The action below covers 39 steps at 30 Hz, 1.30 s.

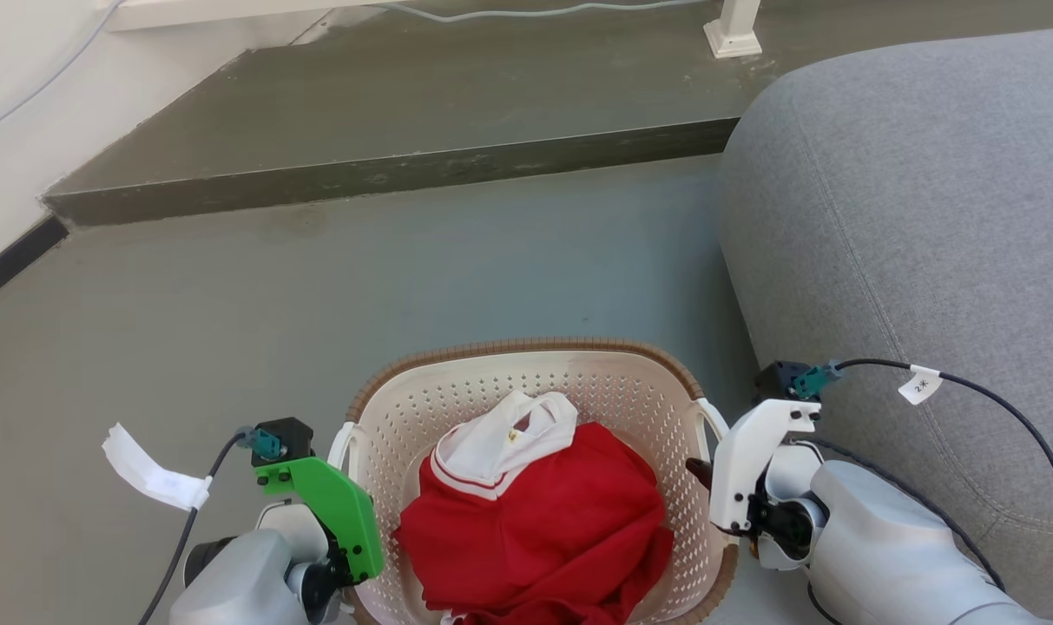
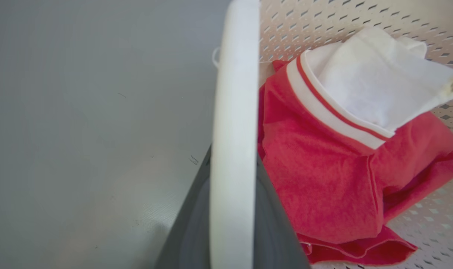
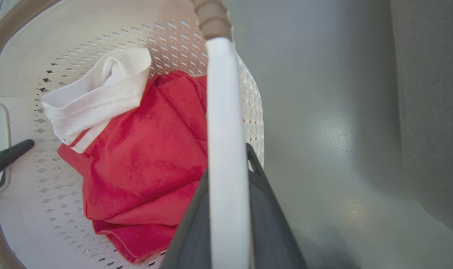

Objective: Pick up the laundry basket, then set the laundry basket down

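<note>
Looks like the pick-up step. The laundry basket [image 1: 526, 382] sits between the arms, just beside the grey sofa [image 1: 908, 217], with a red shirt [image 1: 543, 521] inside. The left gripper [image 1: 350, 486] has its jaws clamped on the left handle [image 2: 233, 112], and the right gripper [image 1: 708, 473] on the right handle [image 3: 224, 149]. Can't really tell if it's off the floor [image 1: 404, 260]. Next, both arms need to move together and stay level, or it'll tip.

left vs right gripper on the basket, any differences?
Left gripper carries a green bracket; right gripper a white bracket. Left gripper has floor beside it; right gripper sits by the grey sofa. Both grip the laundry basket by its white handles.
</note>
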Motion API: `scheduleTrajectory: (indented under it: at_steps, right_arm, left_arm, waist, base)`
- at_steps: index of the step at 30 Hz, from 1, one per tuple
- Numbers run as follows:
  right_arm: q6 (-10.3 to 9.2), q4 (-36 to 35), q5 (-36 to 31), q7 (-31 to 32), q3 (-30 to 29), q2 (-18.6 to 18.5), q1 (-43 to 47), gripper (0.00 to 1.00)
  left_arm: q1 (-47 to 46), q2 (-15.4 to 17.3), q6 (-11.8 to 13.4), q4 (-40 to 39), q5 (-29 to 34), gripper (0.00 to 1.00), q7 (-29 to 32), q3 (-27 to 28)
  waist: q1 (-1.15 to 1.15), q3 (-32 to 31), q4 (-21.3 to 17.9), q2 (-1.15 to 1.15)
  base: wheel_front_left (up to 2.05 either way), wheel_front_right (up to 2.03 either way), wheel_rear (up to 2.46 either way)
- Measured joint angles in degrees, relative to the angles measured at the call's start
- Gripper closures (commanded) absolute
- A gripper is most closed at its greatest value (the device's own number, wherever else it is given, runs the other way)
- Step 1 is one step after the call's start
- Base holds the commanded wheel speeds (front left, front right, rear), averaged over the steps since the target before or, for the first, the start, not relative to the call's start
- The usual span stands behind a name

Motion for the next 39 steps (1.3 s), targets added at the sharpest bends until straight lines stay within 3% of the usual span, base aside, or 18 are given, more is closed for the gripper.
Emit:
scheduleTrajectory:
  at_steps: [21, 39]
  right_arm:
    - [0.00, 0.0, 0.5, -0.3, 1.2, -0.4, -1.4, 1.00]
    - [0.00, -0.9, 0.5, -5.2, 1.5, -1.2, -6.8, 1.00]
  left_arm:
    - [-0.5, 0.0, 0.1, 0.1, -0.4, 1.00, -0.2, -1.9]
    - [-5.9, 0.1, 0.6, -0.2, 0.1, 1.00, -3.2, -2.0]
  waist:
    - [0.00, 2.9, -0.2, 0.00]
    - [0.00, 11.5, -0.3, 0.00]
  base:
    - [0.00, 0.00, 0.00]
    - [0.00, 0.00, 0.00]
